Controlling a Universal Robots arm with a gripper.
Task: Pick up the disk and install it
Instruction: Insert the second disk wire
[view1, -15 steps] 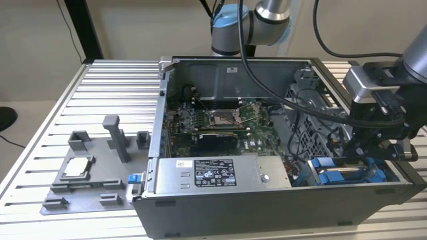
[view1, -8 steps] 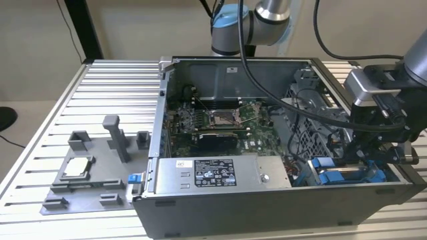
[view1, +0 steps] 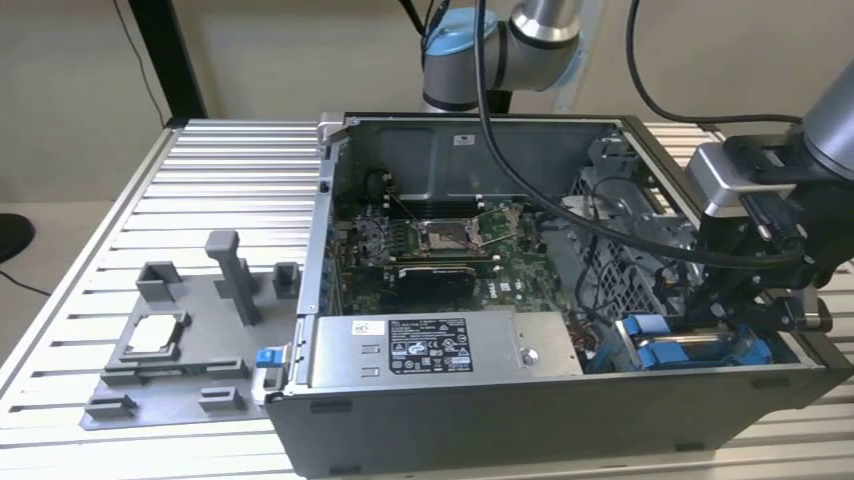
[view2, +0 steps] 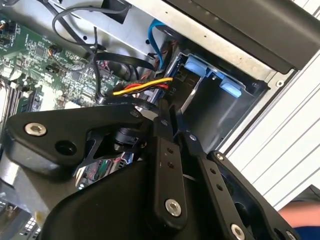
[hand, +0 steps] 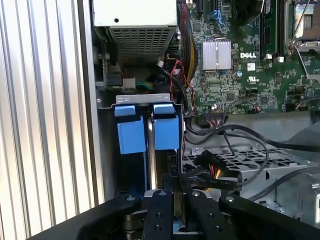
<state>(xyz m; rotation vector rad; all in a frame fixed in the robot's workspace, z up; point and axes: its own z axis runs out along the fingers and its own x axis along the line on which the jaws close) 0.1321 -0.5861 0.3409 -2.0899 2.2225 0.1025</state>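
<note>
The open dark grey metal computer case (view1: 534, 420) lies on its side on the ribbed aluminium table (view1: 214, 180), with the green motherboard (view1: 441, 240) on its floor and the large grey labelled power-supply box (view1: 441, 345) along its front wall. The black two-finger gripper (view1: 731, 305) hangs down into the drive bay at the corner of the case beside the power-supply box, on the exterior view's right. In both wrist views its black fingers (hand: 159, 215) stand narrow, pressed close on the thin upright edge of the disk (hand: 151, 150), a flat silver-grey hard drive in a blue plastic carrier. The disk stands on edge inside the bay, its two blue carrier tabs (hand: 165, 127) at the end nearest the power-supply box, and in the second wrist view the blue carrier (view2: 215, 77) sits against the bay's grey wall. Red, yellow and black cables (view2: 142, 87) run just beside the gripper. A grey plastic fixture tray (view1: 174, 340) lies on the table outside the case, on the exterior view's left
</note>
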